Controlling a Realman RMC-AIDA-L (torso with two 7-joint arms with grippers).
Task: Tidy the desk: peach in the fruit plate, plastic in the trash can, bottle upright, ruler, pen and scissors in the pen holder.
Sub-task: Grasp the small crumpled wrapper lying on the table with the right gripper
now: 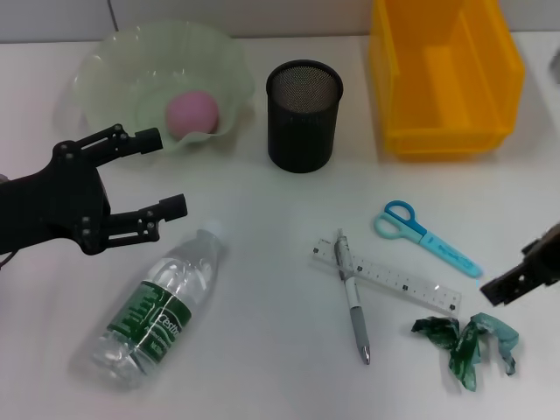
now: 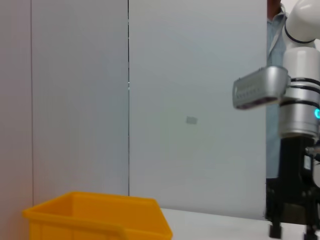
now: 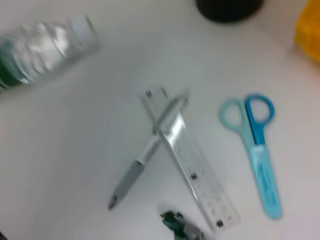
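Note:
A pink peach (image 1: 192,112) lies in the pale green fruit plate (image 1: 105,70) at the back left. My left gripper (image 1: 162,172) is open and empty, between that plate and the clear bottle (image 1: 162,306), which lies on its side with a green label. The black mesh pen holder (image 1: 304,114) stands at the back centre. A grey pen (image 1: 354,302) crosses the clear ruler (image 1: 385,276). Blue scissors (image 1: 426,236) lie beside them. Crumpled green plastic (image 1: 468,341) rests near my right gripper (image 1: 525,276) at the right edge. The right wrist view shows the ruler (image 3: 190,160), pen (image 3: 142,160) and scissors (image 3: 257,150).
A yellow bin (image 1: 446,74) serving as the trash can stands at the back right and fills the low corner of the left wrist view (image 2: 100,215). The right arm (image 2: 300,100) shows there too. A white wall rises behind the desk.

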